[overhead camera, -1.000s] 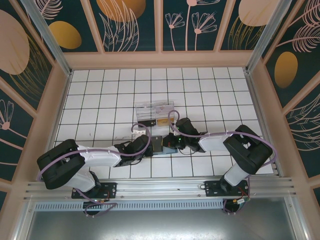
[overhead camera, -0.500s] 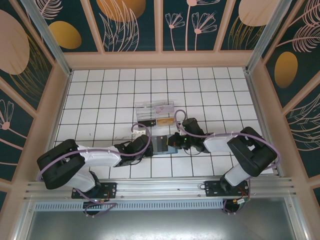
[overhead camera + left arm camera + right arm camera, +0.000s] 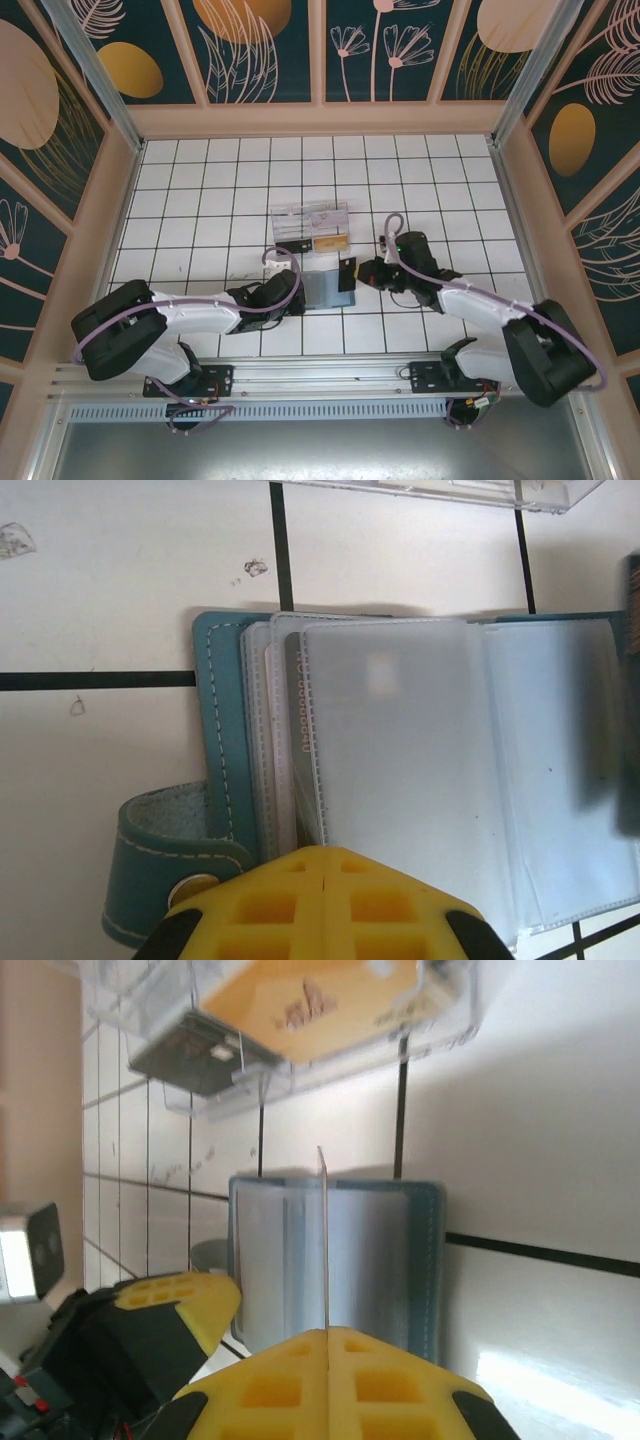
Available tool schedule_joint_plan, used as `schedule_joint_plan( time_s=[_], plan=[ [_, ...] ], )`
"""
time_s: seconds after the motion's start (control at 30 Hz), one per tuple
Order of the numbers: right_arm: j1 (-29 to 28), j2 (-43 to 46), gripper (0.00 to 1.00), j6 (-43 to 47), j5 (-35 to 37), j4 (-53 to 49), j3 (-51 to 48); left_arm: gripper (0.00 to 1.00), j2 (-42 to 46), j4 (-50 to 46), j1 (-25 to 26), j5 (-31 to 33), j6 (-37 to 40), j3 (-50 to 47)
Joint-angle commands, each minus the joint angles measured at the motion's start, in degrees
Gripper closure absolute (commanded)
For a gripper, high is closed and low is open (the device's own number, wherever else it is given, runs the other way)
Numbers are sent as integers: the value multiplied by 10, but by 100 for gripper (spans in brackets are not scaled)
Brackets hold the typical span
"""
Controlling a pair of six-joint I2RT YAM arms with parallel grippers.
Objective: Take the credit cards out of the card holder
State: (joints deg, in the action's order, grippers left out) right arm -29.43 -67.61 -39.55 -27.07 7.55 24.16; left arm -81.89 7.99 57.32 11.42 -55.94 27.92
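The teal card holder [image 3: 322, 287] lies open on the white tiles, its clear sleeves [image 3: 400, 760] fanned out and a card edge showing in one sleeve. My left gripper [image 3: 325, 852] is shut, and its yellow tips rest on the holder's near edge [image 3: 297, 295]. My right gripper [image 3: 327, 1332] is shut on a thin dark credit card [image 3: 325, 1240], seen edge-on. That credit card [image 3: 347, 272] is held up over the holder's right part, with the right gripper [image 3: 360, 272] beside it. The holder [image 3: 385, 1260] lies beyond the card.
A clear plastic compartment box [image 3: 309, 228] stands just behind the holder, with an orange card [image 3: 320, 1000] and a dark card [image 3: 190, 1055] inside. Open tiles stretch to the back, left and right. The wooden walls are far off.
My right arm has swung back to the right, and the dark card has come out of the holder's sleeve with it. The left gripper and the holder have stayed in place.
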Motion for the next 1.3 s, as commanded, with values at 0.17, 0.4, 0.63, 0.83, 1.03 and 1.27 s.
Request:
schedule_joint_plan(
  time_s=[0.17, 0.4, 0.63, 0.83, 1.03, 1.27],
  plan=[
    [10, 82, 100, 90, 77, -150, 75, 79, 101, -58, -2, 35, 24, 28],
    [-67, 69, 100, 191, 176, -161, 156, 14, 263, -113, -2, 122, 4, -4],
    [-172, 5, 100, 376, 247, -103, 217, 1, 421, -160, -2, 170, -21, -57],
    [-219, -79, 100, 555, 281, -107, 275, 1, 530, -226, -2, 205, -27, -77],
    [-245, -196, 100, 700, 338, -155, 345, 1, 629, -274, -2, 220, -18, -100],
    [-274, -297, 100, 835, 422, -140, 388, 1, 698, -312, -2, 229, -7, -113]
  ],
)
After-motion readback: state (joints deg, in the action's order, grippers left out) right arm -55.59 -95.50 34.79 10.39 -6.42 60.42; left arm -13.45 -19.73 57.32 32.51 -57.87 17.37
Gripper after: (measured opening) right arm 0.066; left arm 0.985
